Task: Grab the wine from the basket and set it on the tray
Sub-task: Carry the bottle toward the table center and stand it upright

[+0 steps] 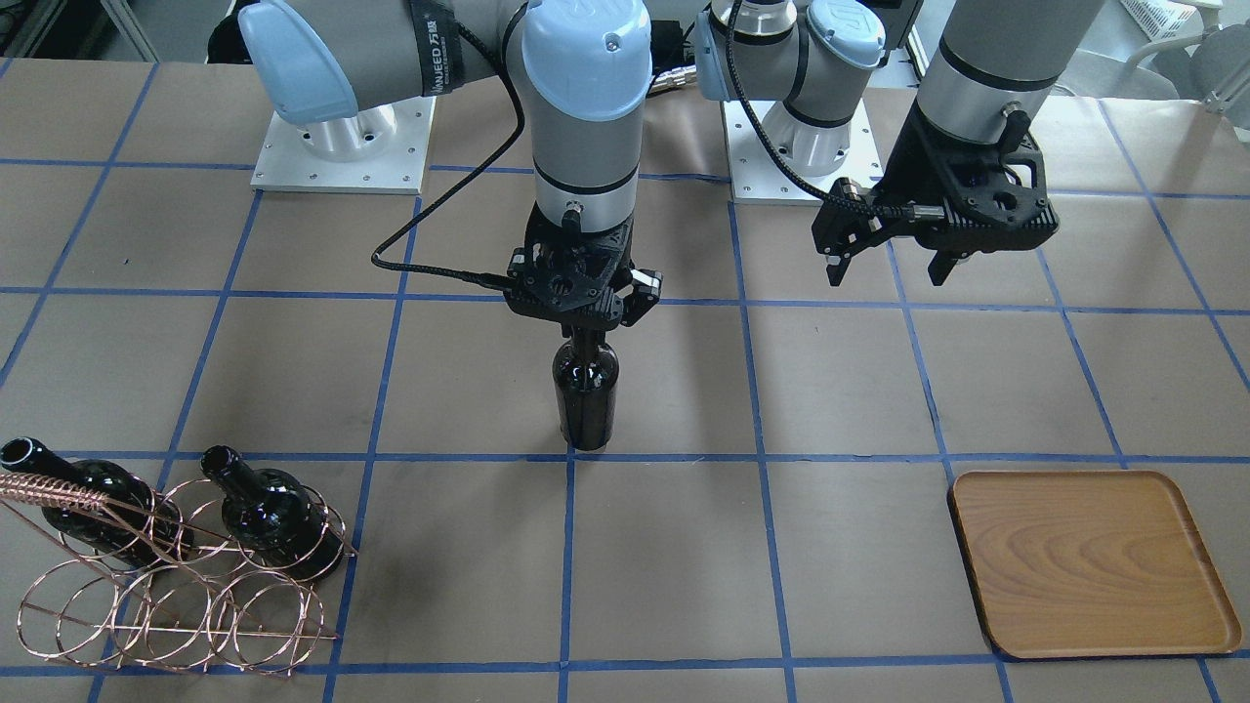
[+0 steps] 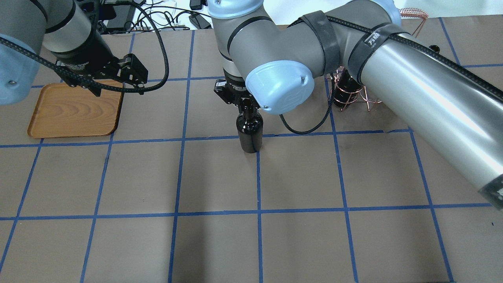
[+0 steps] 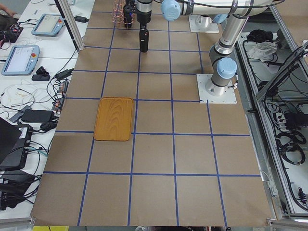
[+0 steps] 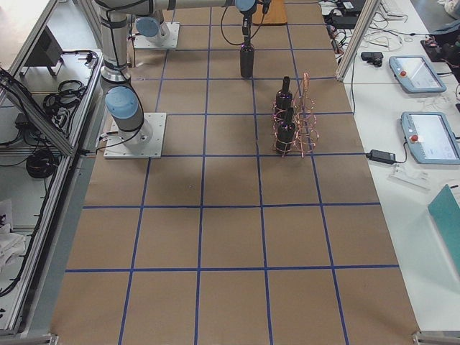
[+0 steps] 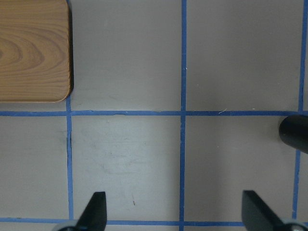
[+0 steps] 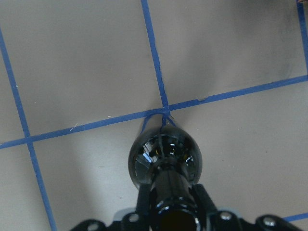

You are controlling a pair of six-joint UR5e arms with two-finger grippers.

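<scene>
Wine bottle (image 1: 586,391): upright at the middle of the table (image 1: 293,371), base at a crossing of the blue tape lines (image 1: 674,457). It is well apart from both the basket and the tray. Whether the base rests on the table or hangs just above it cannot be told.

Right gripper (image 1: 586,330): comes straight down from above, fingers clamped on the bottle's neck. The right wrist view shows the neck held snugly between them.

Basket (image 1: 176,605): far right of the table, and two more bottles (image 1: 273,513) are lodged in its wire loops, necks pointing up and out.

Tray (image 1: 1094,566): far left, nothing on it.

Left gripper (image 1: 889,275): jaws wide, holding nothing. It hovers over bare table between the robot and the tray. In its wrist view the tray corner lies at one edge and a dark bit of the bottle at the other.

Step in hand (judgement): the bottle is out of the basket and about halfway to the tray. The placing is not yet done.

Next move (judgement): the tray is on the left arm's side, so a handover at the centre seems likely. That needs the bottle standing firm before the right gripper lets go. The left gripper must then take the neck or shoulder squarely. The glass is glossy and the bottle tall, so a skewed grip could tip it. Otherwise the right arm must reach across.
</scene>
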